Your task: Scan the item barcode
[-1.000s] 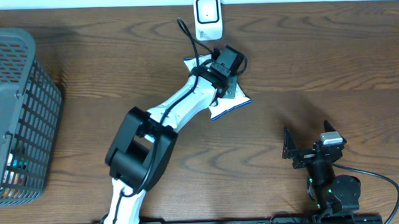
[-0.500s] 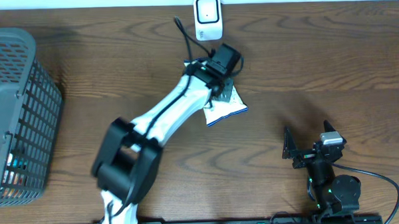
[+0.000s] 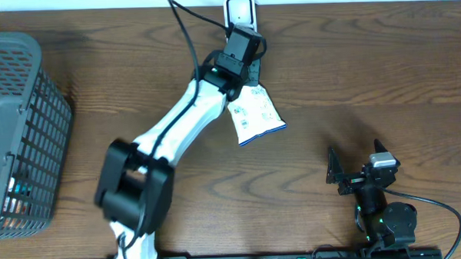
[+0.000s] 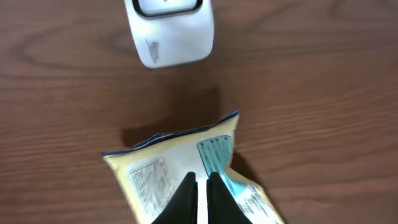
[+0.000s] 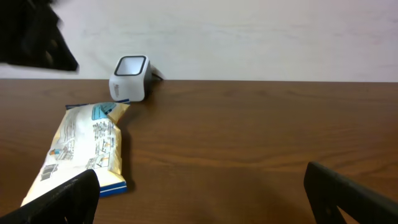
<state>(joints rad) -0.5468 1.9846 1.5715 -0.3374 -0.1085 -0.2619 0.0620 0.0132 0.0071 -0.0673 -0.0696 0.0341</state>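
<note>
The item is a white and yellow snack packet [image 3: 254, 115] with blue trim, lying flat on the wooden table just in front of the white barcode scanner [image 3: 240, 6]. My left gripper [image 3: 252, 73] is shut with nothing between its fingers. It hovers over the packet's far end, between the packet and the scanner. In the left wrist view the closed fingertips [image 4: 188, 190] sit above the packet [image 4: 155, 171], with the scanner [image 4: 169, 31] ahead. My right gripper [image 3: 356, 162] stands open and empty at the near right. Its view shows the packet [image 5: 84, 152] and scanner [image 5: 129, 78] to its left.
A grey mesh basket [image 3: 23, 129] holding some items stands at the table's left edge. The left arm's black cable [image 3: 188, 16] arcs over the back of the table. Bare wood lies between the packet and the right arm.
My left arm has swung back and left toward the scanner, still shut. The packet it covered now lies more exposed, turned slightly on the table. The right arm has not moved.
</note>
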